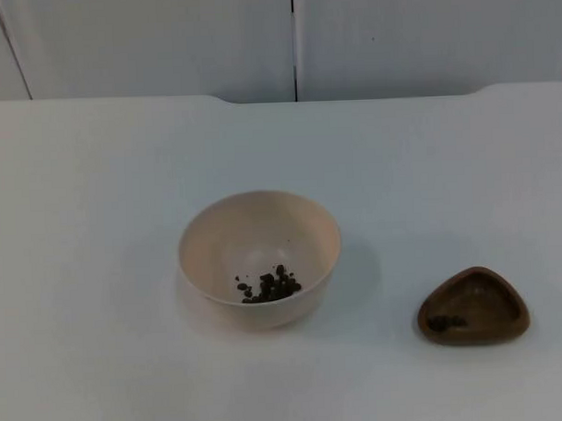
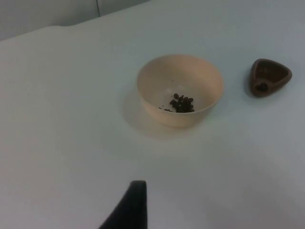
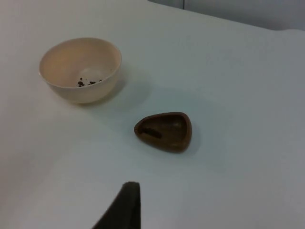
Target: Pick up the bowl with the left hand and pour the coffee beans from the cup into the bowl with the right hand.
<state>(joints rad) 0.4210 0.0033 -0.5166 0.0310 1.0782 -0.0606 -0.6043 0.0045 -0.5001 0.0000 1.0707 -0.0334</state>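
Note:
A cream bowl (image 1: 218,250) stands upright on the white table, with a small heap of coffee beans (image 1: 270,287) at its bottom. To its right a dark brown, rounded-triangle wooden cup (image 1: 487,300) rests on the table, a few beans (image 1: 444,322) still inside. From the left wrist view, the bowl (image 2: 157,81) and cup (image 2: 274,74) lie well ahead of my left gripper (image 2: 131,207), which touches neither. From the right wrist view, my right gripper (image 3: 124,207) hangs back from the cup (image 3: 171,131) and the bowl (image 3: 86,90), apart from both.
The white table (image 1: 95,180) stretches bare on all sides of the two vessels. A grey partition wall (image 1: 164,39) closes off its far edge.

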